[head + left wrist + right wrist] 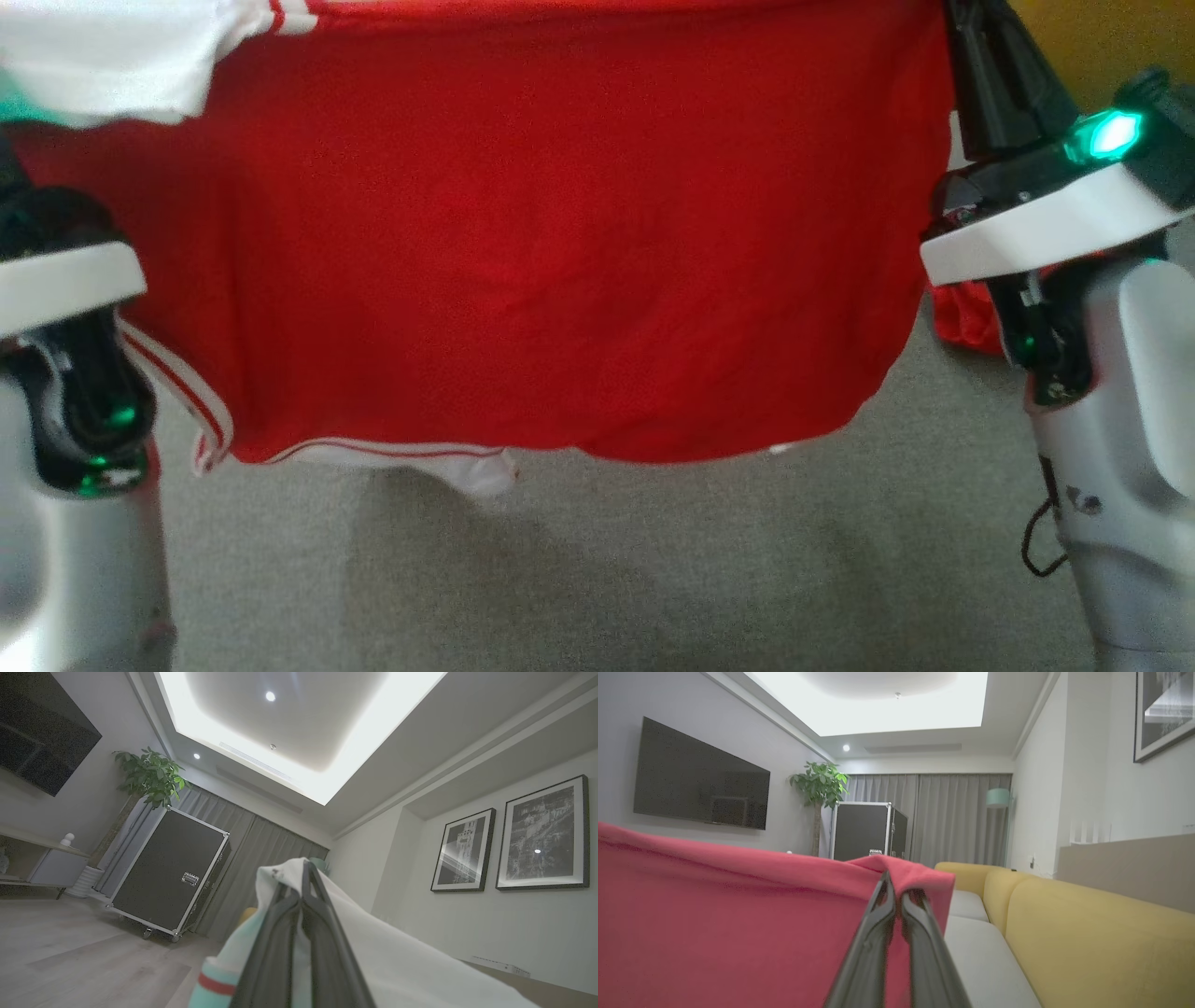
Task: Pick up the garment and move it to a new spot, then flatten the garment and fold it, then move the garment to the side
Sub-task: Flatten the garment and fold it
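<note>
Holding the red jersey up between both arms, we judge ourselves to be in the first step: the pick-up is done, but the set-down at a new spot is not. The jersey hangs spread wide in the air, its top edge stretched from left to right and its lower hem clear of the grey carpet beneath. A white sleeve shows at the far left and a white, red-striped trim runs down the near left corner. Our left pincer is closed on a fold of white cloth at the jersey's left end. Our right pincer is closed on a bunched red corner at its right end, with a yellow sofa beyond on the right. Nothing is laid flat, and we see no deliberate fold. What is left, as we read it: lower the jersey onto its new spot, smooth it out, fold it, then shift the folded piece to the side.
</note>
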{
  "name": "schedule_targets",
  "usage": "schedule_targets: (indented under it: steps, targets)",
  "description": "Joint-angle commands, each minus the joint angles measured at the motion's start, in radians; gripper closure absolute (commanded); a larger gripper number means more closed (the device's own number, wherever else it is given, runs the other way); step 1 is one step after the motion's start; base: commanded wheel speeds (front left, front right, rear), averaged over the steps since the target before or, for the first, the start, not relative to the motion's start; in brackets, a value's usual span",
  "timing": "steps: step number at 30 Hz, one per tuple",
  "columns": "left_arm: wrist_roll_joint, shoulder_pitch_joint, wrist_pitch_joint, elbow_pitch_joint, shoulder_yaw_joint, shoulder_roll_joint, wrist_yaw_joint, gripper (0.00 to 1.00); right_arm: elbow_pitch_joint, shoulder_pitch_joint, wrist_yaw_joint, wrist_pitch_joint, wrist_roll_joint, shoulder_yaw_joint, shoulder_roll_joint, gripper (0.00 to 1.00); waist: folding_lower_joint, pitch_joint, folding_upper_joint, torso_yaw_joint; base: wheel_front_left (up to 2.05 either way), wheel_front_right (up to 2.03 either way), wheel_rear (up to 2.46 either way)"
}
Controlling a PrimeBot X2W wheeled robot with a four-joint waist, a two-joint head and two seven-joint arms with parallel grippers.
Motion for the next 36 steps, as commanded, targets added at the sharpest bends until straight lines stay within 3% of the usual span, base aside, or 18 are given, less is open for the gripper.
schedule_targets:
  steps: [1,7,9,13,17,22,28,32,36]
  targets:
    - [0.008,-0.068,0.015,-0.034,0.030,0.049,0.009,1.00,-0.044,-0.019,-0.001,0.017,-0.003,-0.003,-0.002,1.00,0.0000,0.022,-0.0001,0.003,0.00,0.00,0.00]
    - [-0.010,-0.220,0.109,0.098,-0.001,0.099,-0.008,1.00,-0.005,-0.132,-0.001,0.084,0.013,-0.005,-0.020,1.00,0.0000,0.163,-0.0001,0.014,0.00,0.00,0.00]
    - [-0.004,-0.305,0.121,0.179,-0.014,0.121,-0.024,1.00,0.064,-0.211,-0.001,0.094,0.019,0.003,-0.033,1.00,0.0000,0.220,-0.0001,0.019,0.00,0.00,0.00]
    - [0.012,-0.524,0.117,0.359,-0.042,0.148,-0.057,1.00,0.228,-0.412,-0.001,0.076,-0.024,0.114,-0.115,1.00,0.0000,0.349,-0.0001,0.039,0.00,0.00,0.00]
    - [0.054,-0.735,0.052,0.541,-0.074,0.165,-0.096,1.00,0.415,-0.622,-0.001,-0.003,-0.007,0.121,-0.115,1.00,0.0000,0.425,-0.0001,0.048,0.00,0.00,0.00]
    - [0.084,-0.932,-0.072,0.728,-0.087,0.166,-0.130,1.00,0.611,-0.812,-0.001,-0.169,-0.076,0.073,-0.092,1.00,0.0000,0.462,-0.0001,0.059,0.00,0.00,0.00]
    - [0.081,-0.968,-0.156,0.876,-0.124,0.138,-0.172,1.00,0.787,-0.840,-0.001,-0.243,-0.143,0.025,-0.062,1.00,0.0000,0.462,-0.0001,0.068,0.00,0.00,0.00]
    - [0.064,-0.896,-0.179,0.947,-0.150,0.122,-0.187,1.00,0.899,-0.774,-0.001,-0.250,-0.205,0.071,-0.054,1.00,0.0000,0.451,-0.0001,0.080,0.00,0.00,0.00]
    - [0.058,-0.782,-0.193,0.992,-0.186,0.114,-0.192,1.00,1.000,-0.698,-0.001,-0.252,-0.182,0.125,-0.035,1.00,0.0000,0.428,-0.0001,0.095,0.00,0.00,0.00]
